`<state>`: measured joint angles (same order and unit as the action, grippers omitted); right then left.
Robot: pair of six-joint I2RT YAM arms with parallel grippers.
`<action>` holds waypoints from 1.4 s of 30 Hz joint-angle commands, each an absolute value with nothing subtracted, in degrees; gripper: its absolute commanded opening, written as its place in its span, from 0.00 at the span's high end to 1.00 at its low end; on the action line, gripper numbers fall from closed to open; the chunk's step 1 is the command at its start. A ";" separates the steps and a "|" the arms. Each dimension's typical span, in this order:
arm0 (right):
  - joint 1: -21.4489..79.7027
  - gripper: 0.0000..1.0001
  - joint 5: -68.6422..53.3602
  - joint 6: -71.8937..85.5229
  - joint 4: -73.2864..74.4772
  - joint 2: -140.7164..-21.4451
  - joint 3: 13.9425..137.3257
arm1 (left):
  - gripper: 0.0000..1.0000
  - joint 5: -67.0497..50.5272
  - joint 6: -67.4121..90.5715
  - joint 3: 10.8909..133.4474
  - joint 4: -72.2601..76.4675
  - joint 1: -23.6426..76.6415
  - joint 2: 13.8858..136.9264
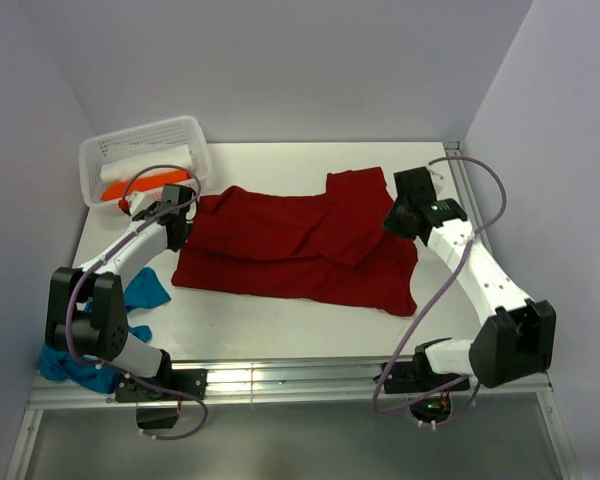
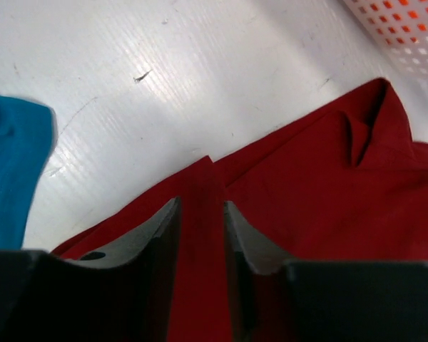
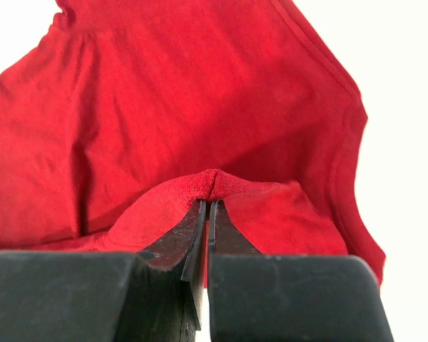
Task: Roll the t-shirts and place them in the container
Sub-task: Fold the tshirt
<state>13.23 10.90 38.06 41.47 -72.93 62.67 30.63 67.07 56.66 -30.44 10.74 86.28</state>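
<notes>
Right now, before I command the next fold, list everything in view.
dark red t-shirt: one, dark red, spread across mid-table
teal-blue t-shirt: one, teal-blue, heaped near-left under the left arm
orange cloth: one, orange, in the basket
white cloth: one, white, in the basket
basket: one, white perforated, far-left corner
table: one, white, beneath everything
left end effector: one, dark, jaws slightly apart astride the red shirt's left edge
right end effector: one, black, shut on its right edge

- Dark red t-shirt (image 1: pixel 300 245): soft, matt cloth, creased.
- Teal t-shirt (image 1: pixel 145 290): matt cloth too.
- Table (image 1: pixel 280 320): smooth white surface, faint sheen, fine scratches.
- Basket (image 1: pixel 140 135): white perforated plastic, slightly glossy.
</notes>
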 commanded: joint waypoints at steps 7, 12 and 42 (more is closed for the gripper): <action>12.83 0.89 11.52 39.11 36.39 -83.66 74.09 | 0.40 26.02 58.54 53.44 -21.10 9.93 79.55; 12.66 0.26 13.26 39.11 39.79 -89.98 80.32 | 0.40 26.54 57.66 53.00 -22.76 9.84 74.80; 14.33 0.26 5.54 67.58 45.99 -55.01 33.23 | 0.42 22.32 60.82 41.22 -29.79 7.73 66.18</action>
<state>14.00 6.48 64.14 50.54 -52.99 35.35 21.10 59.86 39.22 -28.32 7.94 66.96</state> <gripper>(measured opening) 0.743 0.584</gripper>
